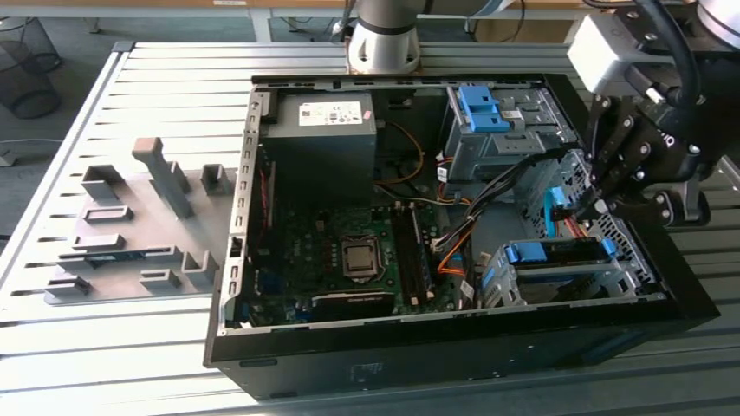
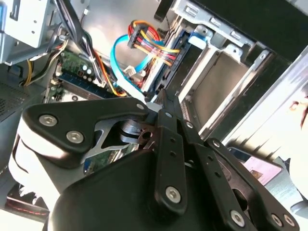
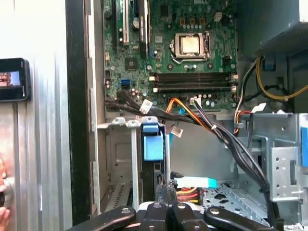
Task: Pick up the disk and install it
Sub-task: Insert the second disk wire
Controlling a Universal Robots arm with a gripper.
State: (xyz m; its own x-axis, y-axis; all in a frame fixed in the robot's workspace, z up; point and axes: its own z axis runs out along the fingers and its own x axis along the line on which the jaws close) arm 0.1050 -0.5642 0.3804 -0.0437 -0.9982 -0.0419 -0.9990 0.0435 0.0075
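Disk (image 1: 563, 252) sits half hidden in its metal cage (image 1: 509, 282); jaws look clenched, empty.

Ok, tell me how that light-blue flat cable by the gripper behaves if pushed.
The light-blue cable probably flexes easily: it hangs in a loose curve. Thin and flat, it is likely light. Its end seems plugged in by the coloured wires, so a nudge from the gripper would likely bend it, not move it.

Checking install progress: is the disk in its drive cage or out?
In. The disk sits inside the metal drive cage, its blue rail across the slot; whether it is fully seated, cannot tell.
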